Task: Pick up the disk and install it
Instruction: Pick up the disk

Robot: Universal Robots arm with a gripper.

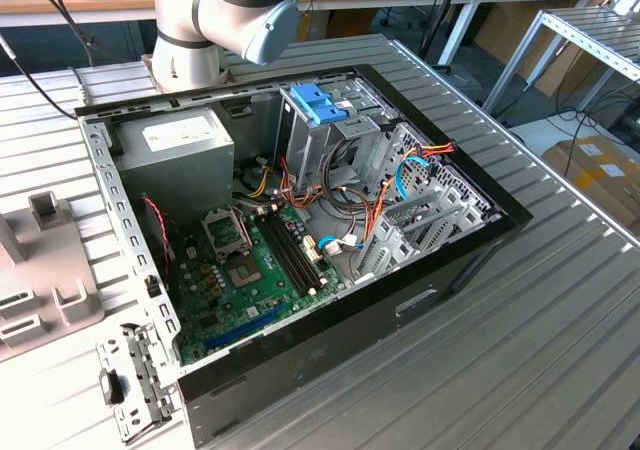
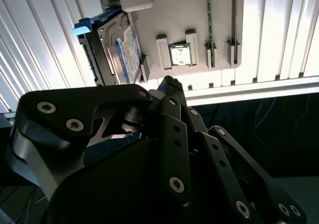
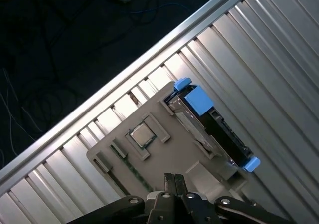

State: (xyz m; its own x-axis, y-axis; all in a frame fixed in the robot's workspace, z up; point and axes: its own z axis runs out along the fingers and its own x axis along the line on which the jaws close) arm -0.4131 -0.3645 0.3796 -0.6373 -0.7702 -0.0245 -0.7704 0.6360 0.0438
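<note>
Gripper [image 3: 174, 176] pinched together, empty, above grey fixture [image 3: 180, 150] | fixture at case's [image 1: 470, 245] nine o'clock in exterior view | disk [image 3: 215, 126] on edge there | we judge it stiff, weighty, shock-fragile; pinch its flat faces

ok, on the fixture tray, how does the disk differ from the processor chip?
In the first wrist view the disk stands on edge at the tray's side; the chip lies flat in a recess. The disk is much larger, dark with blue rails; the chip is small, square, silvery. Both sit on that tray.
</note>
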